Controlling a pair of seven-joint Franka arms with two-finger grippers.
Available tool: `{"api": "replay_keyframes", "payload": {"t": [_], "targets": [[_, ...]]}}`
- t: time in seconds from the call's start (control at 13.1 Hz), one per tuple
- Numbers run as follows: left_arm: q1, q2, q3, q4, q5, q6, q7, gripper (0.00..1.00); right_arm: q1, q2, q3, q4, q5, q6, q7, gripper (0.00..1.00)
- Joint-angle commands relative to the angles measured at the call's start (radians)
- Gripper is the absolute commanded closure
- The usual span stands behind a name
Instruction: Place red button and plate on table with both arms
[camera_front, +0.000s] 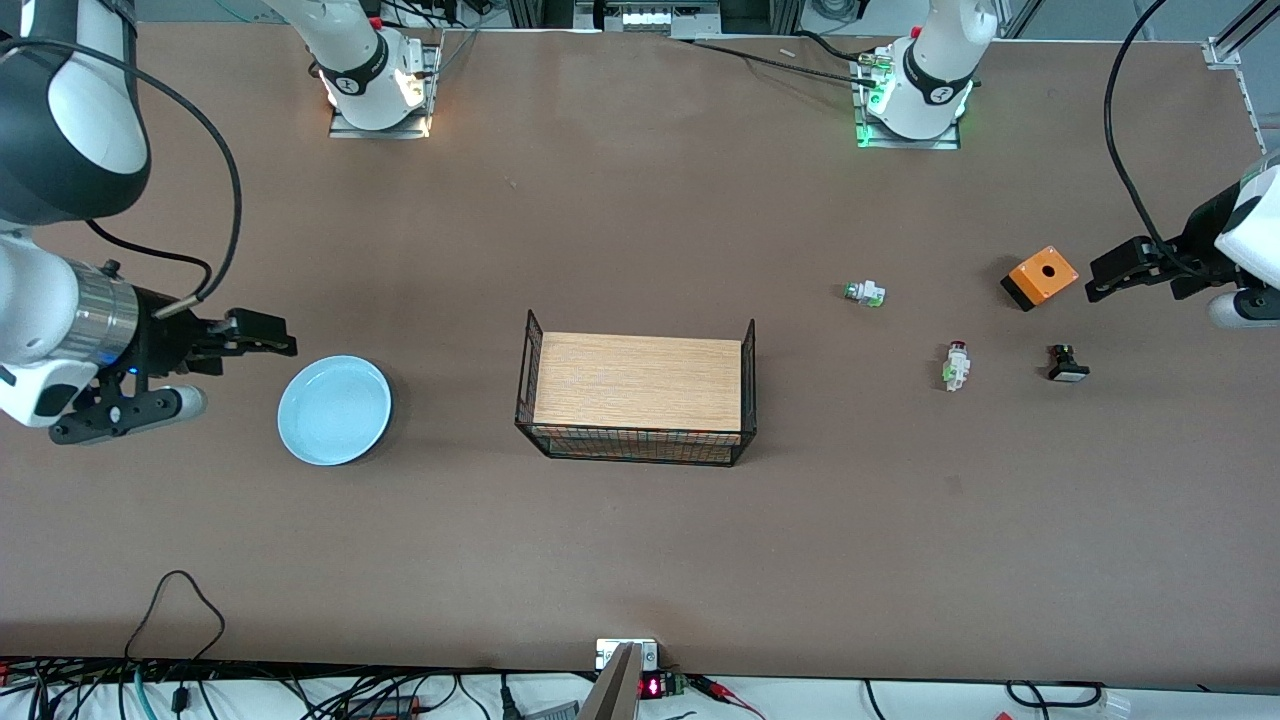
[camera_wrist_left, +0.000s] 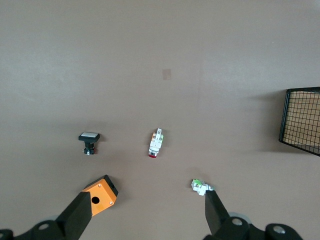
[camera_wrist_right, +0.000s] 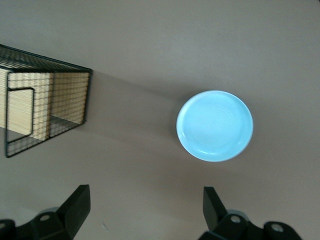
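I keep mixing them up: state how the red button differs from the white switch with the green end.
The red button has a dark red cap; the white switch ends in green. The red button lies nearer the front camera, beside the black switch; the white switch lies farther from it. Both are tiny, whitish-bodied, lying on the table, ungripped.

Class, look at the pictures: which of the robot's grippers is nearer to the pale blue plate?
The right gripper. It hangs open just beside the plate, toward the right arm's end of the table. The left gripper, also open, is over the table's other end, by the orange box.
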Motion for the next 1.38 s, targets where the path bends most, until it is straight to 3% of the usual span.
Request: {"api": "replay_keyframes", "payload": {"t": [0.0, 0.15, 0.31, 0.46, 0.61, 0.92, 1.07, 1.3], "targets": [[-0.006, -0.023, 0.002, -0.019, 0.008, 0.002, 0.006, 0.0, 0.029, -0.038, -0.009, -0.05, -0.05, -0.008, -0.034, 0.0], [-0.006, -0.023, 0.004, -0.018, 0.008, 0.002, 0.006, 0.0, 0.089, -0.127, -0.057, -0.194, -0.125, -0.002, -0.022, 0.0], [-0.006, -0.023, 0.005, -0.019, 0.008, 0.002, 0.006, 0.0, 0.095, -0.225, -0.057, -0.337, -0.125, 0.118, -0.022, 0.0], [-0.006, -0.023, 0.005, -0.019, 0.006, 0.003, 0.006, 0.0, 0.112, -0.309, -0.057, -0.458, -0.113, 0.132, -0.036, 0.0], [-0.006, -0.022, 0.008, -0.019, 0.004, 0.005, 0.004, 0.0, 0.157, -0.39, -0.057, -0.599, -0.132, 0.232, -0.025, 0.0], [-0.006, -0.022, 0.01, -0.016, -0.002, 0.011, 0.004, 0.0, 0.16, -0.518, -0.055, -0.71, -0.133, 0.354, 0.019, 0.0], [-0.006, -0.022, 0.011, -0.016, -0.009, 0.012, 0.004, 0.0, 0.146, -0.579, -0.055, -0.755, -0.131, 0.347, 0.013, 0.0], [-0.006, -0.022, 0.01, -0.015, -0.003, 0.012, 0.004, 0.0, 0.077, -0.593, -0.055, -0.752, -0.117, 0.27, 0.015, 0.0]]}}
